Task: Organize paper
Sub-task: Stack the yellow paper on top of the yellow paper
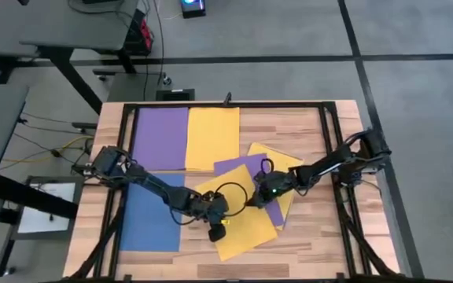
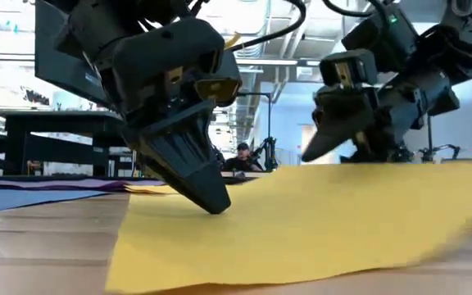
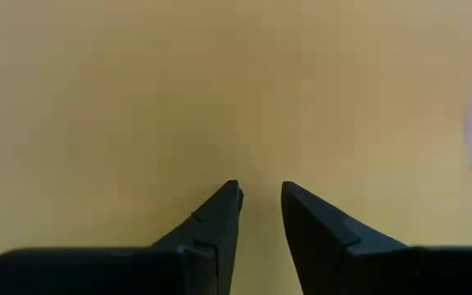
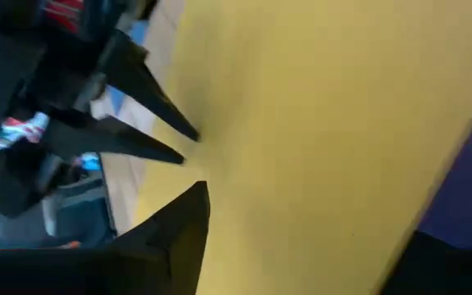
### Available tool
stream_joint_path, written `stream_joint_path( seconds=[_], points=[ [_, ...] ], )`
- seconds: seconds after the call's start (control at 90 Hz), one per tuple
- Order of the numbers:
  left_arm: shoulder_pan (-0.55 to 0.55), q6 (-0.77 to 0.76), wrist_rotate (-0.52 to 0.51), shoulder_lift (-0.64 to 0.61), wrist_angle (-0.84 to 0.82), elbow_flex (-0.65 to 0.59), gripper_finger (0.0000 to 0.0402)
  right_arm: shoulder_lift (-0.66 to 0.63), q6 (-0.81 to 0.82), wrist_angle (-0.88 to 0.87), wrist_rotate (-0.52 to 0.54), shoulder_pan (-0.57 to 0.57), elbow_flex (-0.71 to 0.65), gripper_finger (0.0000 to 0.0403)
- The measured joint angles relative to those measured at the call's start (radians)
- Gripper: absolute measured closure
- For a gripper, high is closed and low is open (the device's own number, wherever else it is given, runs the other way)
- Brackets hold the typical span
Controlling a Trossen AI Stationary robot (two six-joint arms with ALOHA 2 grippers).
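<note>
Wrist views give us what the high view hides: the left pincer (image 3: 260, 192) stands slightly parted, tips on the tilted yellow sheet (image 1: 238, 216); for the right pincer (image 1: 252, 203), at that sheet's edge, we cannot tell. Purple sheet (image 1: 161, 137), second yellow sheet (image 1: 212, 136) and blue sheet (image 1: 152, 212) lie flat on the table (image 1: 313, 220)

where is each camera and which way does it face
High view: above the table, facing straight down; both arms, all sheets.
Low view: at tabletop height, facing level across; left gripper and right gripper over the loose yellow sheet.
Left wrist view: on the left arm, facing down; its fingers slightly apart.
Right wrist view: on the right arm; one own finger, left gripper beyond.
Shared: all four show the loose yellow sheet.
</note>
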Motion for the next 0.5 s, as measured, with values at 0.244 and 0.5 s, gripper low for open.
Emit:
stream_joint_path(
  seconds=[0.244, 0.5],
  points=[
    [0.006, 0.008, 0.016, -0.025, -0.066, 0.028, 0.032, -0.022, -0.064, -0.119, -0.007, -0.004, 0.046, 0.0385],
    [0.0, 0.0, 0.143, -0.199, -0.525, 0.157, 0.032, -0.255, -0.142, -0.443, -0.008, -0.008, 0.082, 0.0402]
  ],
)
